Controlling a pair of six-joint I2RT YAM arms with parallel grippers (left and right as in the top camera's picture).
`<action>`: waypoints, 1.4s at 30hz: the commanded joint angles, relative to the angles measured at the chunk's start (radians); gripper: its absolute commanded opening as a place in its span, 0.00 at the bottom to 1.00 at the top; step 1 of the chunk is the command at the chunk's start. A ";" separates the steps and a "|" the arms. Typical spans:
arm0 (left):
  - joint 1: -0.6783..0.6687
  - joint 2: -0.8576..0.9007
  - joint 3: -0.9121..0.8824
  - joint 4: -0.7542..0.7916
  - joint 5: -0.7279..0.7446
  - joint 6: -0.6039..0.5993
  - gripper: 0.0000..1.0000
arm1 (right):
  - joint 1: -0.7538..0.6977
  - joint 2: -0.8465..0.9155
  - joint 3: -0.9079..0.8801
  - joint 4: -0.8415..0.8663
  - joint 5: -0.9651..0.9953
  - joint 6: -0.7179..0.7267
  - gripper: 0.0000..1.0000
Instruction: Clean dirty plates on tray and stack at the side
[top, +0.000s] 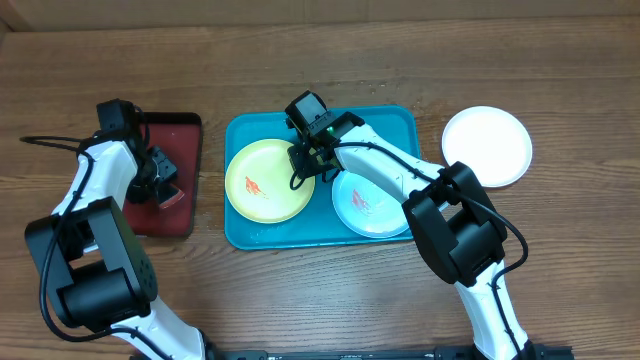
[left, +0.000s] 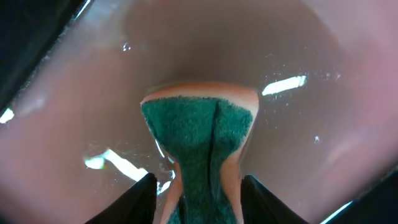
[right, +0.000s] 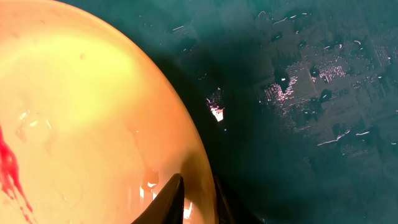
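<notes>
Right pincer (top: 303, 162) is slightly open around the rim of the yellow-green plate (top: 262, 185). In the right wrist view one dark finger lies on the inner side of the rim and the other on the outer side. This plate lies in the left half of the tray (top: 395, 118) and carries a small red smear (top: 252, 185) near its middle. The pale mint plate (top: 372, 205) lies in the right half of the tray, partly under the right arm, and it has a red smear too. The floor of the tray beside the yellow-green plate is wet with small drops.

The white plate (top: 487, 147) lies on the table (top: 300, 300) just to the right of the tray, not touching it.

To the left of the tray lies the dark red tray (top: 180, 130), and the left pincer (left: 199, 186) is over it. A green sponge (left: 199, 130) with an orange edge stands between its fingers (left: 140, 199). I cannot tell if they press the sponge or only stand beside it.
</notes>
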 joint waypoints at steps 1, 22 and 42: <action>0.001 0.051 -0.018 0.007 -0.013 0.008 0.44 | 0.008 0.040 -0.021 -0.014 -0.018 0.005 0.18; 0.000 0.000 0.301 -0.238 -0.012 0.023 0.04 | 0.008 0.040 -0.021 -0.006 -0.017 0.005 0.18; -0.015 0.007 0.428 -0.428 0.314 0.129 0.04 | 0.006 0.040 -0.021 -0.039 0.029 0.240 0.04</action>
